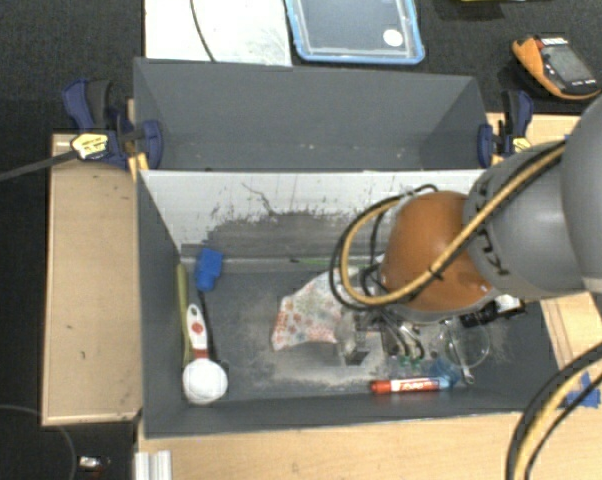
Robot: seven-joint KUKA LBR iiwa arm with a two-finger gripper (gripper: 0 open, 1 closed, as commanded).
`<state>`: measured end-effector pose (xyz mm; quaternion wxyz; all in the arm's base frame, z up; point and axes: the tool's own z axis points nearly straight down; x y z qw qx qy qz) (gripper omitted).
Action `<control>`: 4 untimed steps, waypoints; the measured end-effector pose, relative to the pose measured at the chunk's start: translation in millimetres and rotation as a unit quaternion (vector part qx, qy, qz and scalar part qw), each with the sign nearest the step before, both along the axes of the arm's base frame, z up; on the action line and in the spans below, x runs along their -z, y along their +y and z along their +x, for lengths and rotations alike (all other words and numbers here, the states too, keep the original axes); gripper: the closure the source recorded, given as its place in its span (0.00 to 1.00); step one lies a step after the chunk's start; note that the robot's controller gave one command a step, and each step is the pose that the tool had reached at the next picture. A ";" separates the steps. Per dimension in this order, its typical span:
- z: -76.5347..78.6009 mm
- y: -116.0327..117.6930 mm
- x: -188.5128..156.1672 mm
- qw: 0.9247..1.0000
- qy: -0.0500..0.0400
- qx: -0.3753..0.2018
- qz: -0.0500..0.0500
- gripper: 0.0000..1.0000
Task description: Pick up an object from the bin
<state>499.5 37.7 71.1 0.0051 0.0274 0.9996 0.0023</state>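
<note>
fingers (359,344) just beside the patterned cloth (306,320), mostly hidden beneath the orange cover (431,253), their opening unclear

Grey bin (243,303), cloth (303,320), red marker (406,386), blue blk (209,268)

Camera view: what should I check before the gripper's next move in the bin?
1. Position: gripper low beside the crumpled white patterned cloth, at its right edge: ok.
2. Cloth gripped: cannot tell, the orange wrist cover hides the contact.
3. Red marker with blue cap lying flat along the near wall, apart from the cloth: ok.
4. White round-headed stick and small blue block by the left wall, away from the gripper: ok.
5. Clearance to the grey metal bin on its right wall: cannot tell.
</note>
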 end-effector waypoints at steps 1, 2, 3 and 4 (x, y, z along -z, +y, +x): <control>0.0 0.0 0.0 1.000 0.000 0.001 0.000 1.00; -1.0 -17.7 -56.5 1.000 0.001 -0.004 0.000 1.00; 15.9 -17.8 -84.2 1.000 0.001 0.018 0.001 1.00; 33.4 -34.6 -31.7 0.999 -0.003 0.050 0.001 1.00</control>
